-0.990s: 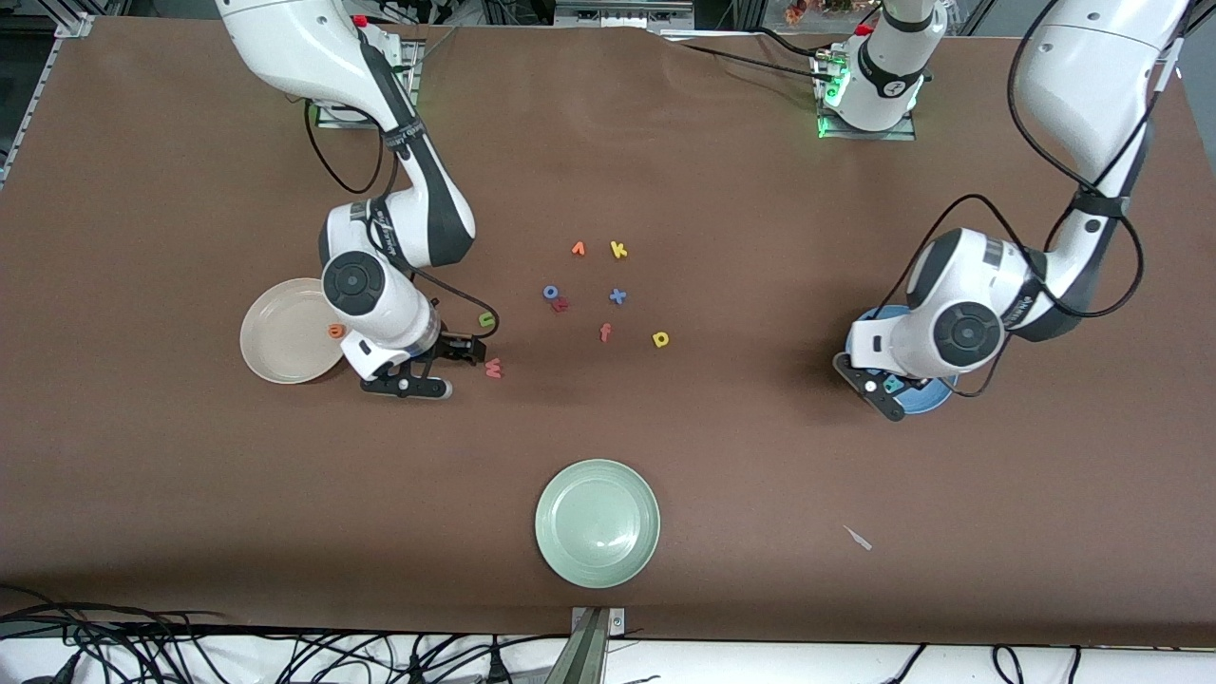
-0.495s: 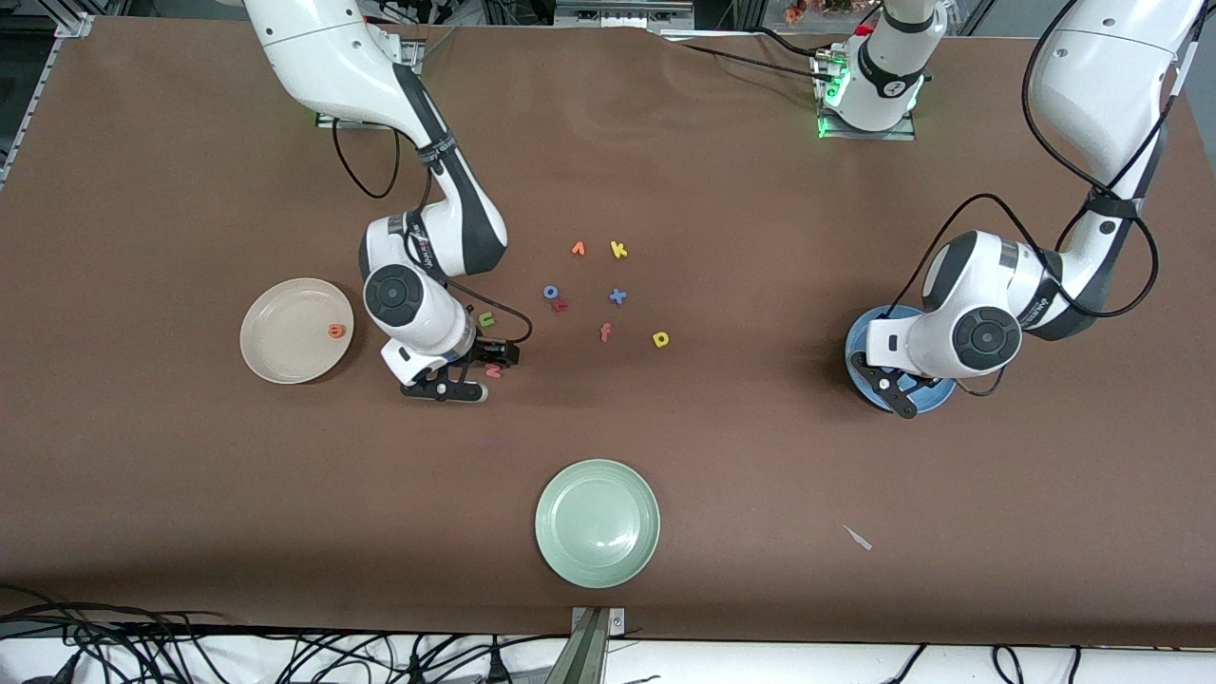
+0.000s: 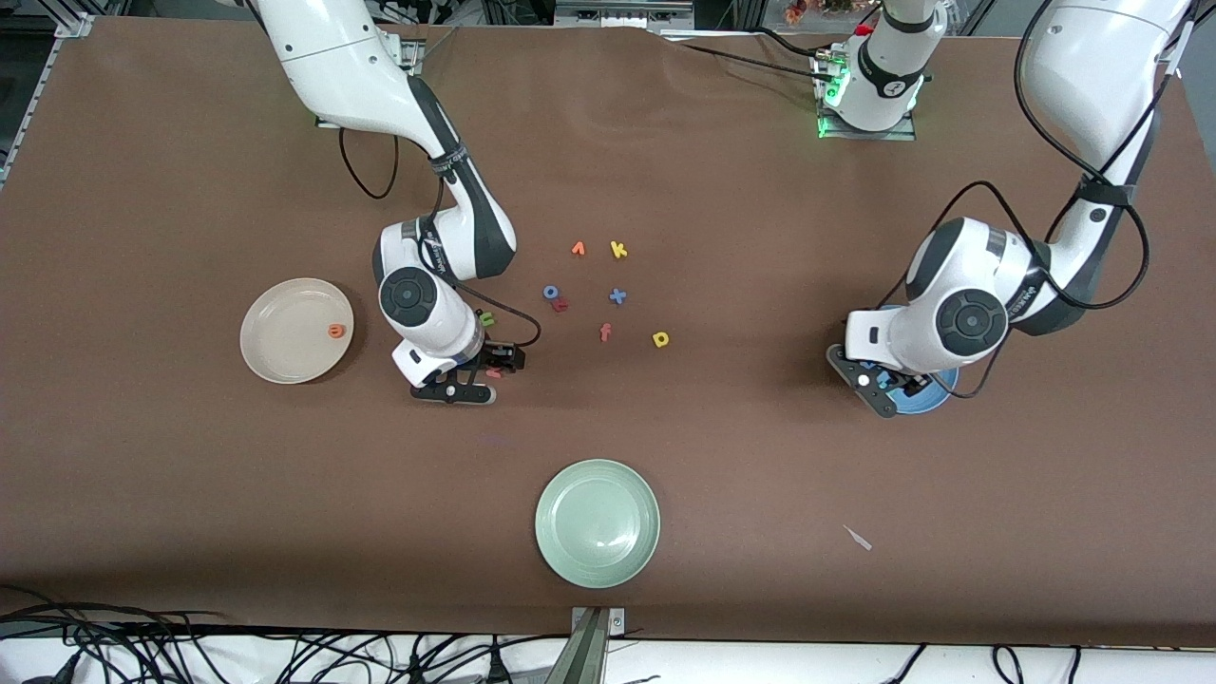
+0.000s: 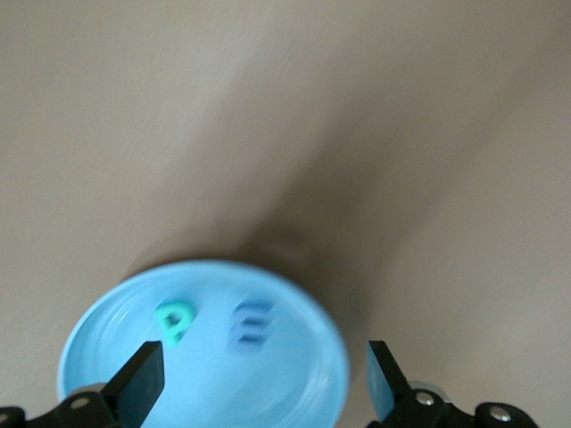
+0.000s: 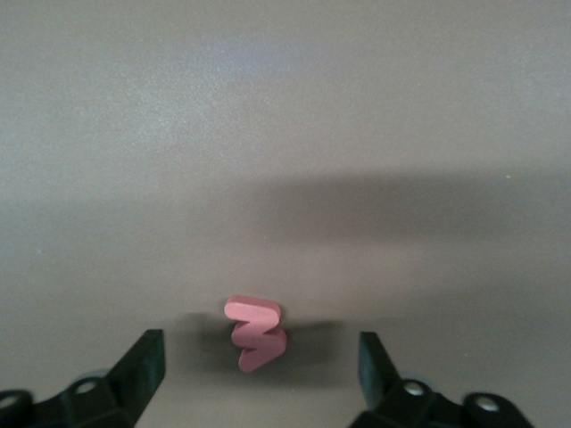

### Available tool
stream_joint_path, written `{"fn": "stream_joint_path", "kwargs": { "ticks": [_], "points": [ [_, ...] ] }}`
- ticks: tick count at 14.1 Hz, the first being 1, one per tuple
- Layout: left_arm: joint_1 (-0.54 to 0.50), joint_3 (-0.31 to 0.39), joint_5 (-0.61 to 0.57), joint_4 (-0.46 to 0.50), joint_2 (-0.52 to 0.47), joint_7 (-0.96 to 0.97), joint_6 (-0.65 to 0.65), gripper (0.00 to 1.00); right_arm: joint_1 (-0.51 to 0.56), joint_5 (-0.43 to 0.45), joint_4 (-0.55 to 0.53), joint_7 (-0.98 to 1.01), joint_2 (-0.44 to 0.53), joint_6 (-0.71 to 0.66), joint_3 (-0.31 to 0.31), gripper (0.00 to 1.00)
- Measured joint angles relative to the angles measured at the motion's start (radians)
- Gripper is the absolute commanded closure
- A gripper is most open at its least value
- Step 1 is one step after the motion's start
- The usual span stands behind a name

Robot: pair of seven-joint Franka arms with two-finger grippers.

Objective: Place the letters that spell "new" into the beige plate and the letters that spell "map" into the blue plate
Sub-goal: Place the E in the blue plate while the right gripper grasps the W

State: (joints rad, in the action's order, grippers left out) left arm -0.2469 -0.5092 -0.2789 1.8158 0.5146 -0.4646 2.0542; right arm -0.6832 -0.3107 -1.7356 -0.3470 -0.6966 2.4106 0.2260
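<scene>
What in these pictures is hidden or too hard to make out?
- Pink w: in the front view, almost wholly covered by the right claw over it.
- Blue plate: in the front view mostly under the left arm; in the left wrist view cut off by the edge.
- Teal p and blue m: blurred in the left wrist view, hidden by the left claw in the front view.

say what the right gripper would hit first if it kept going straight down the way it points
Most likely the pinkish-red w: it lies on the table between the open fingers of the right gripper. How much gap remains above it is unclear.
</scene>
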Motion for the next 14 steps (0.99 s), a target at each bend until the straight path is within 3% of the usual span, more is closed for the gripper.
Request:
{"fn": "stream_joint_path", "kwargs": {
  "ticks": [3,5,10,14],
  "points": [
    [0.040,-0.013,0.100,-0.010,-0.003,0.126,0.001,0.00,0.000,0.000,0.000,0.000,-0.011,0.013,-0.006,0.25],
    [0.101,-0.014,0.106,-0.021,0.002,0.315,0.002,0.00,0.000,0.000,0.000,0.000,-0.020,0.034,-0.010,0.40],
    [0.262,-0.013,0.106,-0.091,0.077,0.791,0.019,0.00,0.000,-0.001,0.004,-0.001,-0.022,0.039,-0.009,0.97],
    [0.351,-0.007,0.106,-0.120,0.170,1.055,0.143,0.00,0.000,-0.002,0.018,-0.007,-0.017,0.037,-0.010,1.00]
  ]
}}
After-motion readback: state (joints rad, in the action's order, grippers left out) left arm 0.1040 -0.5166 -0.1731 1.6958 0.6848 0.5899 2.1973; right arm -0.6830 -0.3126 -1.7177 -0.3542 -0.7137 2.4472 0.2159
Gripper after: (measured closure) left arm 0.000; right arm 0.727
